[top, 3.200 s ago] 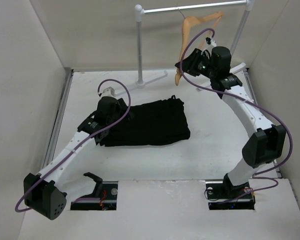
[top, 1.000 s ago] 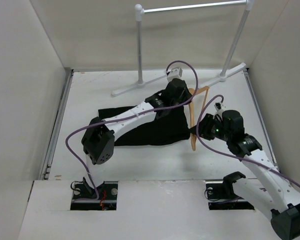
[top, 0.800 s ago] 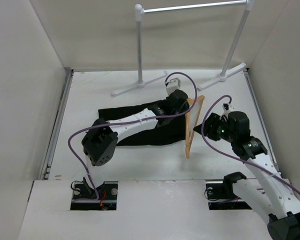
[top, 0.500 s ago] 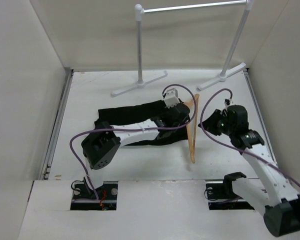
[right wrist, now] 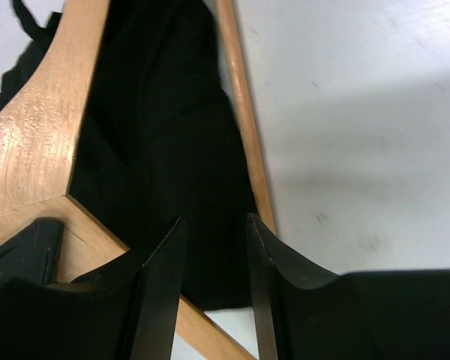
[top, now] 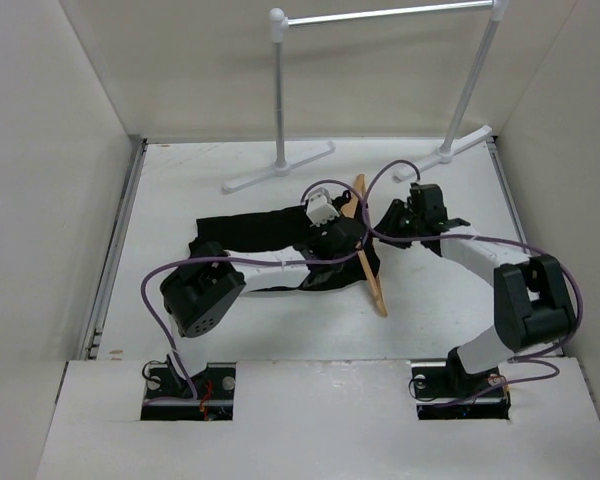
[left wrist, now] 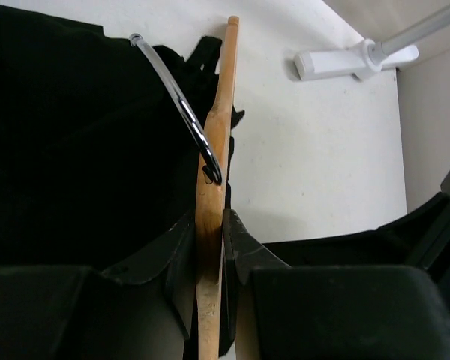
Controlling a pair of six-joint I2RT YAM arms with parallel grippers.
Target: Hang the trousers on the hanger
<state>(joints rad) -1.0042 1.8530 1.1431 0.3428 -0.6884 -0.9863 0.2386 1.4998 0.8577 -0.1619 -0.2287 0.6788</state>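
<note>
The black trousers (top: 260,245) lie spread on the table's middle. The wooden hanger (top: 370,270) stands on edge across their right end. My left gripper (top: 346,238) is shut on the hanger; the left wrist view shows the hanger's wood (left wrist: 216,150) pinched between the jaws of my left gripper (left wrist: 209,216), its metal hook (left wrist: 176,94) over the trousers (left wrist: 75,135). My right gripper (top: 388,222) is just right of the hanger. In the right wrist view my right gripper (right wrist: 215,219) is open, facing the trousers (right wrist: 157,120) framed by the hanger's arm (right wrist: 37,127) and bottom bar (right wrist: 244,112).
A grey clothes rail (top: 380,15) stands at the back, its white feet (top: 280,170) on the table behind the trousers. One rail foot (left wrist: 352,58) shows in the left wrist view. Walls close in on the left, right and back.
My right gripper has opened off the hanger and swung toward the back. My left gripper, still gripping the hanger, drew it leftward and tilted it over the trousers' right end.
</note>
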